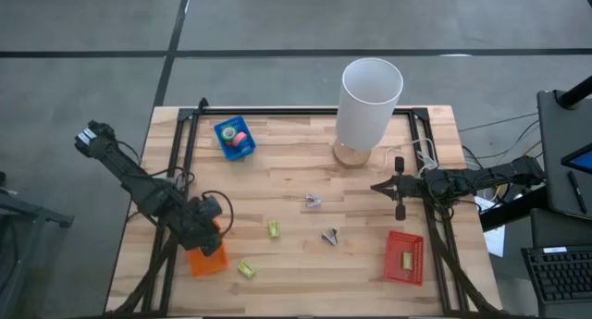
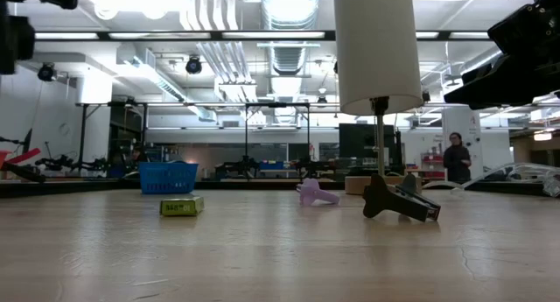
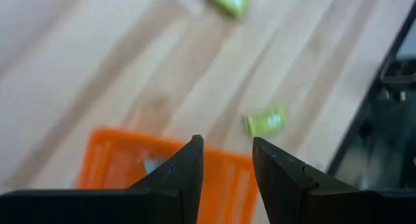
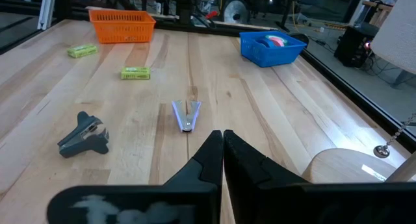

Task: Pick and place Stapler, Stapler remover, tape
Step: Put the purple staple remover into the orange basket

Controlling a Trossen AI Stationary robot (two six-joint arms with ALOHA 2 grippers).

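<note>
On the wooden table (image 1: pixel 296 171), the left gripper (image 3: pixel 225 160) is hovering part-open, empty, over the orange basket (image 1: pixel 207 260), apparently dropping off; the right gripper (image 4: pixel 222 146) is waiting shut.

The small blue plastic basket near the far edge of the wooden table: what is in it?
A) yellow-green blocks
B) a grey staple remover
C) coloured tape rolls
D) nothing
C: the small blue plastic basket holds coloured tape rolls, pink and green, seen from above and in the right wrist view.

Your inventory by colour: orange basket (image 1: pixel 207 260), blue basket (image 1: pixel 235 139) holding pink and green tape (image 1: pixel 237 137), red basket (image 1: pixel 405 257), yellow-green blocks (image 1: pixel 274 229), lilac remover (image 4: pixel 187 113), dark grey remover (image 4: pixel 83 134), white lampshade (image 1: pixel 369 101).
</note>
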